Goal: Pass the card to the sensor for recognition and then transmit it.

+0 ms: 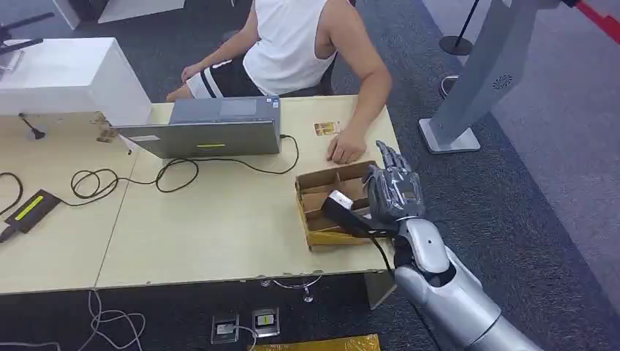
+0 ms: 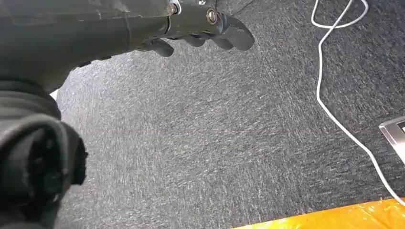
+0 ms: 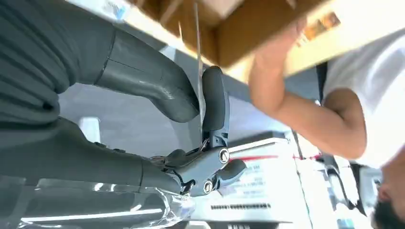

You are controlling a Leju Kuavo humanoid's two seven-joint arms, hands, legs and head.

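while the right hand (image 1: pixel 395 191) hangs over the cardboard box (image 1: pixel 316 191) at the table (image 1: pixel 205 219) edge in the head view, its fingers point away from the robot, toward a person's hand (image 1: pixel 346 148) resting flat on the tabletop just beyond the box. the box is open on top and split into compartments by dividers. a black block (image 1: pixel 340 210) with a cable sits at the hand's near side, over the box. a small card (image 1: pixel 327 129) with a yellowish face lies on the table beside the person's hand; any print on it is too small to read. an open grey laptop (image 1: pixel 212 126) sits farther left, with a black cable looping across the table, and a black device with a yellow-green stripe (image 1: pixel 31 209) lies near the left edge. no writing is legible.

in the left wrist view, the left hand (image 2: pixel 200 28) hangs over dark grey carpet (image 2: pixel 215 133), fingers curled loosely with nothing in them. a white cable (image 2: pixel 334 114) runs across the carpet.

in the right wrist view, the right hand (image 3: pixel 205 119) pinches a thin card (image 3: pixel 198 71), seen edge-on, between thumb and a dark finger. behind it are the open box, the table and the person's arm (image 3: pixel 305 109). a white unit (image 3: pixel 258 186) carries print too blurred to read.
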